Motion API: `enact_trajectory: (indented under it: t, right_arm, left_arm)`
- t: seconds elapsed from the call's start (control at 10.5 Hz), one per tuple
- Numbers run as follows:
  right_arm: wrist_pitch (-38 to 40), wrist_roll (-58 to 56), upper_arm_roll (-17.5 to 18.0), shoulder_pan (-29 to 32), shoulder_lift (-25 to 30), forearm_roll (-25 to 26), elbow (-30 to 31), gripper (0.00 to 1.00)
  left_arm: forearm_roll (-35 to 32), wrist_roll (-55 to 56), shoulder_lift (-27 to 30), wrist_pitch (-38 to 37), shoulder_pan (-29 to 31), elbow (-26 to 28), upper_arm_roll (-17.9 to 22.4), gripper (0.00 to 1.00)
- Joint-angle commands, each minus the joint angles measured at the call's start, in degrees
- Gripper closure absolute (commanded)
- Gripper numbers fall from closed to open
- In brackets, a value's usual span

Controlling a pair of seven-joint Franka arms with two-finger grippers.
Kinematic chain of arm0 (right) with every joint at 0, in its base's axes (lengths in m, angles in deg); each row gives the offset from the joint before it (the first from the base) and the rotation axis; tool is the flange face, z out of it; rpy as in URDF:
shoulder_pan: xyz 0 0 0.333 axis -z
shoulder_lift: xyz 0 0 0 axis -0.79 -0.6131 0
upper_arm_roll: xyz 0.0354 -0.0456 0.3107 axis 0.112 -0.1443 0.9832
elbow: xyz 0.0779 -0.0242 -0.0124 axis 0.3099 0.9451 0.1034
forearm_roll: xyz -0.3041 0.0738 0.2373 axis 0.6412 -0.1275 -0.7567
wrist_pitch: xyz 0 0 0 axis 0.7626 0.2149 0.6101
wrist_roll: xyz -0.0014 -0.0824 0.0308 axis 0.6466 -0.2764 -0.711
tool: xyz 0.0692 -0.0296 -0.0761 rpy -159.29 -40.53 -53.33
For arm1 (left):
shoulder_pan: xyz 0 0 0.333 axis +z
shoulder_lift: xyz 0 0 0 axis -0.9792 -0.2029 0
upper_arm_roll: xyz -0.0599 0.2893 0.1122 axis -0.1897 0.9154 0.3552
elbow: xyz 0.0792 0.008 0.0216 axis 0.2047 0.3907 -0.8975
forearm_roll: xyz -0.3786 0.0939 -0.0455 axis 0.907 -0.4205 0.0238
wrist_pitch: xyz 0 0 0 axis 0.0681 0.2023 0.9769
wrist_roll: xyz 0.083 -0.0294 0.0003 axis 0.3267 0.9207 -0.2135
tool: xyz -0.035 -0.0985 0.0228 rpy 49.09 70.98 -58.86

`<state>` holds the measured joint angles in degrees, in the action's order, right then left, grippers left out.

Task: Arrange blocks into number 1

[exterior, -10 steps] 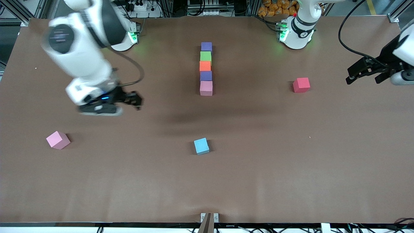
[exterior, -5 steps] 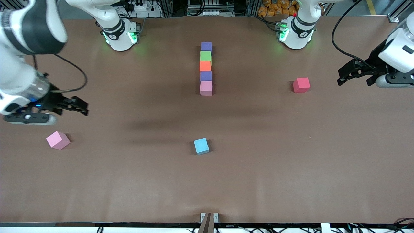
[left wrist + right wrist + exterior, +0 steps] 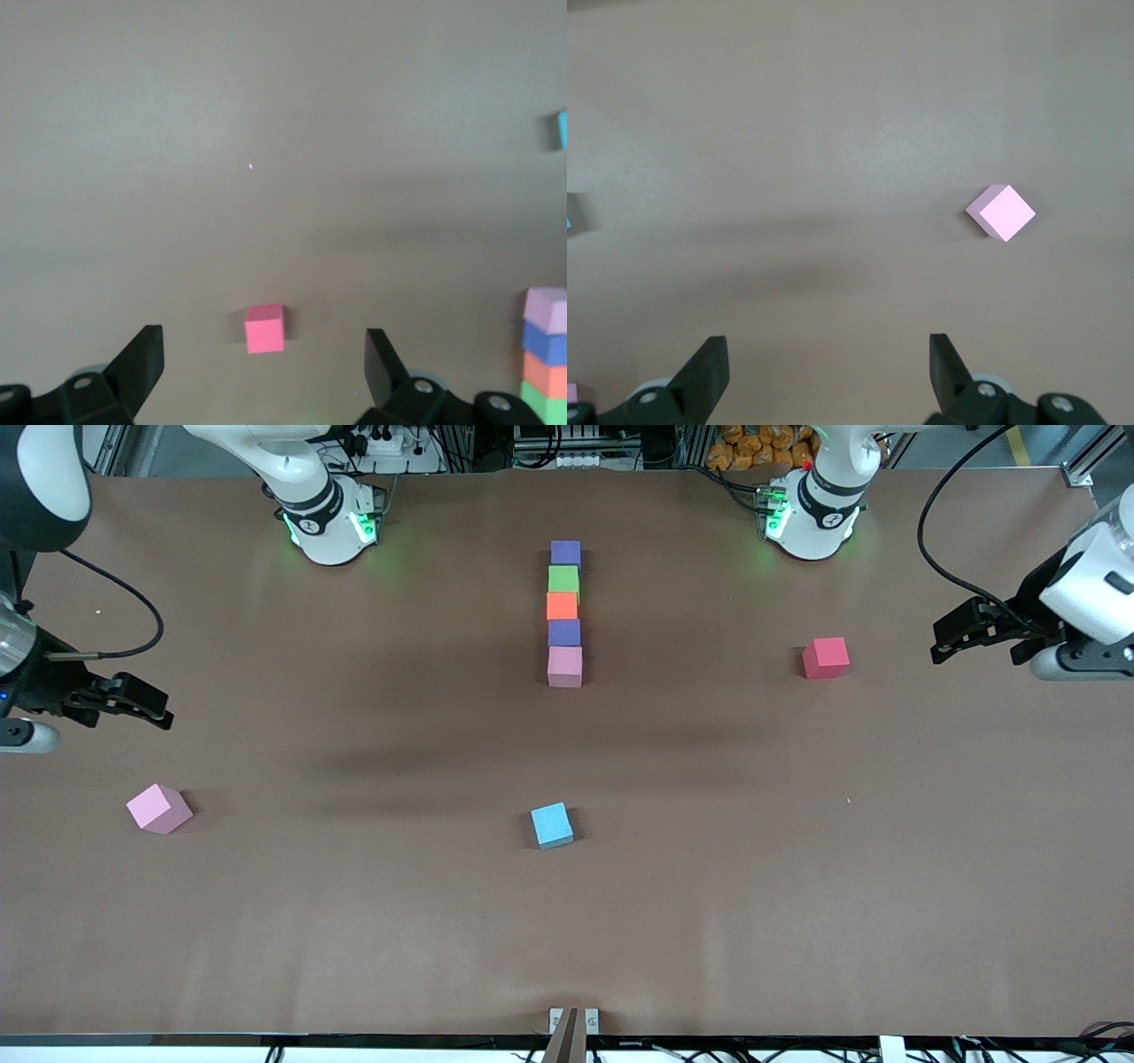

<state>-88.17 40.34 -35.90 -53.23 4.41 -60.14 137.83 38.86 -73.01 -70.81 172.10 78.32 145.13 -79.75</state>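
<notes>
Five blocks lie in a straight touching line mid-table, running toward the front camera: purple [image 3: 565,553], green [image 3: 563,579], orange [image 3: 562,606], purple [image 3: 564,632], pink [image 3: 564,666]. The left wrist view catches the pink [image 3: 547,308], purple [image 3: 549,342], orange [image 3: 545,374] and green [image 3: 542,403] blocks at its edge. My right gripper [image 3: 151,707] hangs open and empty over the right arm's end of the table [image 3: 354,921]. My left gripper [image 3: 943,642] hangs open and empty over the left arm's end. The open fingers show in each wrist view: left gripper [image 3: 264,367], right gripper [image 3: 829,359].
A loose light pink cube [image 3: 159,808] [image 3: 1000,212] lies near the right arm's end, nearer the front camera than the right gripper. A light blue cube [image 3: 552,825] sits nearer the camera than the line. A red cube [image 3: 826,657] [image 3: 265,328] lies toward the left arm's end.
The right arm swung from near the middle out to its end of the table, gripper staying open. The left gripper shifted slightly. No block moved.
</notes>
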Motion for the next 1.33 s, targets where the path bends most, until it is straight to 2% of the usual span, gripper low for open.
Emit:
enact_trajectory:
  t: [0.0,0.19,1.24]
  right_arm:
    - [1.57,-0.09,0.89,0.43,0.32,1.27,-1.64,0.0]
    - [1.57,-0.17,0.89,0.51,0.23,1.1,-2.0,0.0]
    - [1.84,-2.45,0.72,1.13,0.4,2.06,-2.09,0.0]
  left_arm:
    - [-1.7,-3.11,-1.2,-1.92,0.32,-2.88,0.63,0.0]
    - [-1.7,-3.11,-1.2,-1.92,0.32,-4.46,1.08,0.0]
    - [-1.08,-3.37,-1.2,-1.92,0.41,-4.46,0.99,0.0]
